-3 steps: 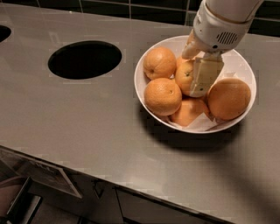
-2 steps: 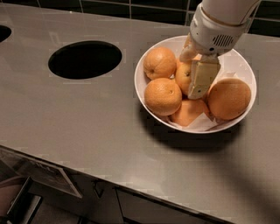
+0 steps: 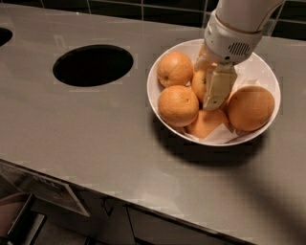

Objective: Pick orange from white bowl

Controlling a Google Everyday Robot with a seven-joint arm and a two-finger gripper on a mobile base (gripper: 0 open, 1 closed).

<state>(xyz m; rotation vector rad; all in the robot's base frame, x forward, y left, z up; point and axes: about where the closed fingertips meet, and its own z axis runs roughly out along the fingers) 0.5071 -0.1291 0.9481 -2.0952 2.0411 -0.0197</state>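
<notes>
1. Hanging over the white bowl (image 3: pixel 263 69), the robot's gripper (image 3: pixel 216 90) sits low among the fruit, just right of the bowl's centre, beneath the arm's white cylindrical wrist (image 3: pixel 232 33).
2. The orange (image 3: pixel 199 84) lies in the middle of the bowl, directly under the gripper. Only its left side shows, yellow-orange and faintly dimpled; the gripper's pale tip covers the rest.
3. Whether the gripper has hold of the orange cannot be told from this angle.
4. 4 other fruits share the bowl. The back-left fruit (image 3: pixel 175 68) rests against the far-left wall, touching the orange. The front-left fruit (image 3: pixel 178 105), round with a tiny dark stem dot, sits just in front of it. The largest fruit (image 3: pixel 250 108), smooth and deep orange, fills the right side. The lowest fruit (image 3: pixel 204 123) is wedged at the bottom between the front-left and largest fruits, mostly hidden.
5. Something white and crumpled (image 3: pixel 221 136) shows under the fruit at the bowl's front.
6. The bowl, wide and glossy, stands on a grey countertop (image 3: pixel 95 143). A black oval hole (image 3: pixel 93 65) is cut into the countertop well to its left. Dark tiles (image 3: pixel 143 7) run along the back.
</notes>
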